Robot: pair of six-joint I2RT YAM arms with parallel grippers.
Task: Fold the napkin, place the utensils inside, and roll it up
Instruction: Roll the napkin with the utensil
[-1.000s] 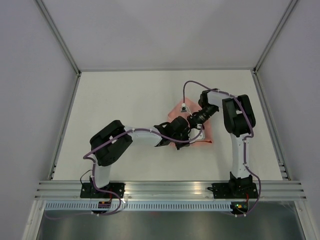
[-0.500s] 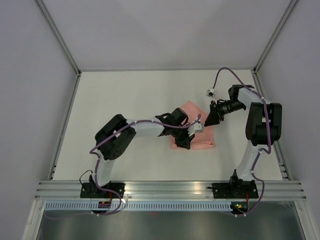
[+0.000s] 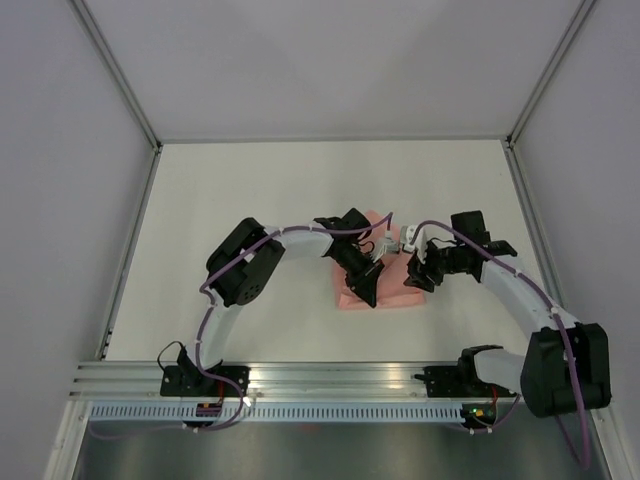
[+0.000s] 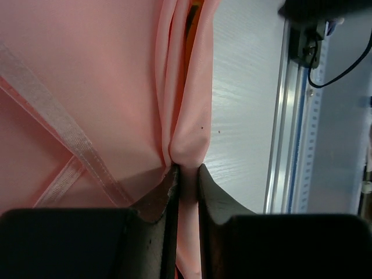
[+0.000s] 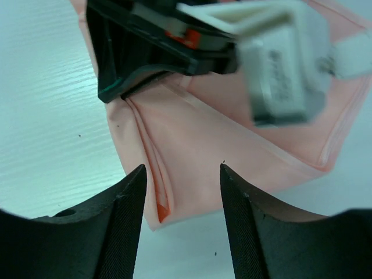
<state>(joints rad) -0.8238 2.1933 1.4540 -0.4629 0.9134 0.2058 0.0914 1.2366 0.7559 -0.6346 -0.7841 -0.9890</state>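
The salmon-pink napkin (image 3: pixel 396 293) lies folded on the white table between both arms. My left gripper (image 3: pixel 368 289) is shut on a raised fold at the napkin's near edge (image 4: pixel 187 157). A sliver of the napkin's shaded inside shows in that fold. My right gripper (image 3: pixel 415 277) is open over the napkin's right part, its fingers (image 5: pixel 131 197) apart and nothing between them (image 5: pixel 181 174). The napkin's shaded inside shows orange at the fold's end. The left gripper (image 5: pixel 145 52) shows at the top of the right wrist view.
An aluminium rail (image 3: pixel 340 378) runs along the table's near edge and also shows in the left wrist view (image 4: pixel 279 116). White walls and frame posts (image 3: pixel 130 100) bound the back and sides. The right arm's cable (image 3: pixel 470 240) loops above the napkin.
My right arm has risen and its open gripper now hovers over the napkin's right part. My left gripper has shifted slightly, still pinching the fold.
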